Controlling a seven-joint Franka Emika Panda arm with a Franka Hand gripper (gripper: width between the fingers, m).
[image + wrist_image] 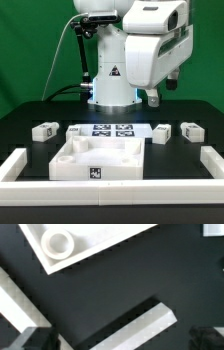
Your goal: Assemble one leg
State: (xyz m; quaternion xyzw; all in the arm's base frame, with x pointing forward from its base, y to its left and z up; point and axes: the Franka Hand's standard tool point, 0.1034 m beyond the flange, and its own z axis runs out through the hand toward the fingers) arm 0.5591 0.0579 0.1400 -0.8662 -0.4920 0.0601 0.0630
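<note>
White leg [163,132] lies loose on the black table [25,118], one of four in a row flanking the marker board [112,129], apart from the recessed panel [98,160], so free to grab. The gripper [160,94] hangs high toward the exterior view's right, fingers spread wide and empty, likely lining up a pick.

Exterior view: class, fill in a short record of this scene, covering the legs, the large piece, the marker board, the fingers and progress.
legs: four, loose on the table in a row, two on each side of the marker board
large piece: flat on the table, in front of the row
fingers: open, holding nothing, raised above the table
progress: no leg fitted yet
</note>
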